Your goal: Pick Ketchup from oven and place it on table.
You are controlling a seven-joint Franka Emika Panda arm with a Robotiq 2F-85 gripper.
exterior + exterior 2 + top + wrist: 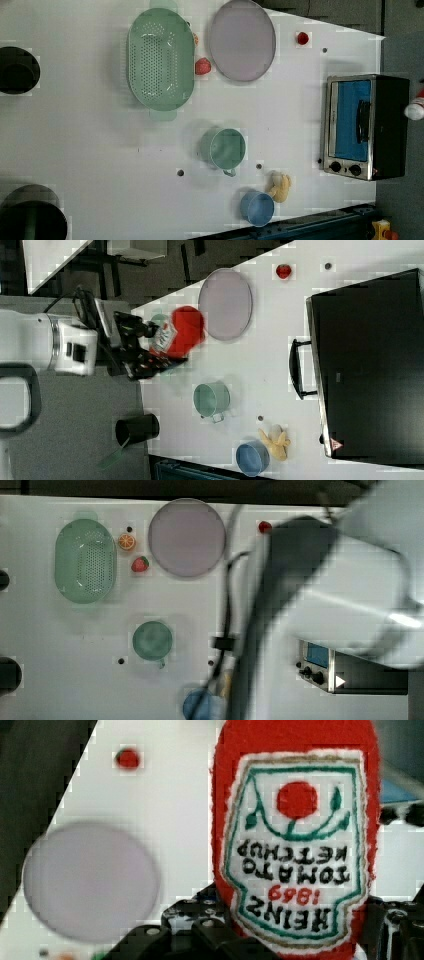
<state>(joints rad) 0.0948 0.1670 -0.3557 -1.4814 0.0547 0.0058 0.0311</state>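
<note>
Jaws [150, 347] clamp the slim red ketchup [295, 840] bottle.

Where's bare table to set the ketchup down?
The end effector holds the ketchup. The widest bare patch of table lies below the green colander and at the left view's left of the green mug. Another strip runs between the purple plate and the oven. Crowded: around the blue cup and the yellow toy.
</note>
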